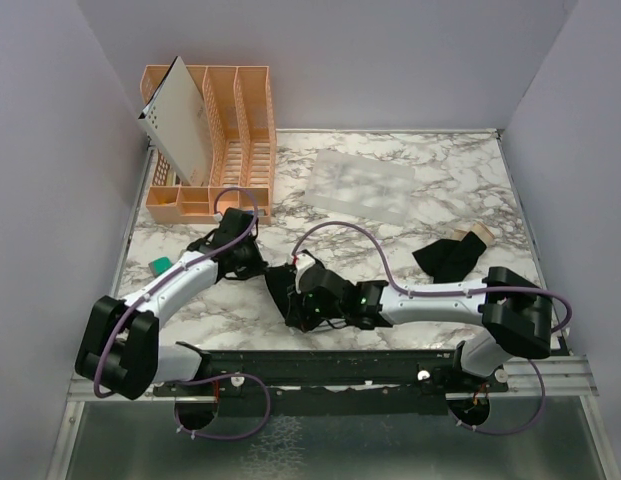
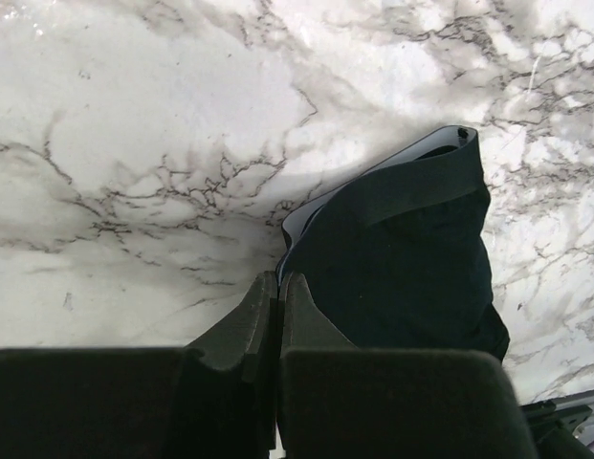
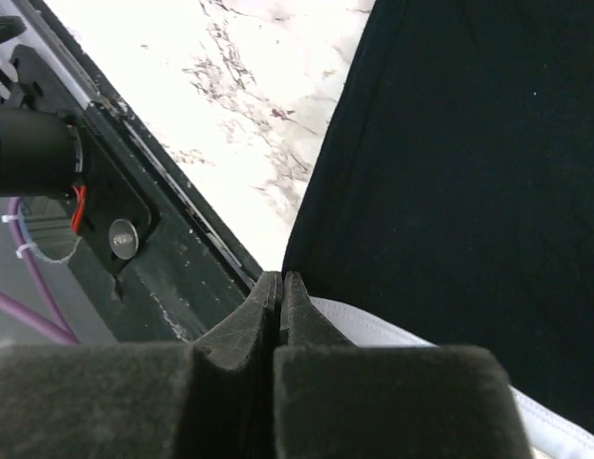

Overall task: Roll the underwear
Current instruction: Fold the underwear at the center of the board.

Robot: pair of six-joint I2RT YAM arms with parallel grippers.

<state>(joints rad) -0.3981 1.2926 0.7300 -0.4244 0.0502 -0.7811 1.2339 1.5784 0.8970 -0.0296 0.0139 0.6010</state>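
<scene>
1. soft black fabric underwear with a pale inner waistband [image 2: 402,268]: held up over the white marble-patterned bench [image 1: 460,190], close to the middle of its near edge, between the two arms.
2. left end effector [image 2: 278,279]: fingers pressed together, nipping the garment's pale-edged hem on its far-left side, as far as the wrist view shows.
3. right end effector [image 3: 280,279]: fingers pressed together on the garment's near edge, just beside the white band and close to the black base rail [image 3: 153,258].
4. second black fabric underwear with a tan band [image 1: 450,258]: crumpled, well apart to the right, untouched.
5. peach slotted plastic rack [image 1: 230,130], far left; grey perforated panel [image 1: 180,115] leaning in it; frosted translucent sheet [image 1: 360,185] at the far middle.

Handling note (a judgement): with two pinches on one cloth, keep the held edge level and lightly taut. Carry it over the body low to the bench. Move both arms together so the roll starts straight and tight, and keep clear of the rail.

Markings: no brand, label or lettering can be read on any item.
</scene>
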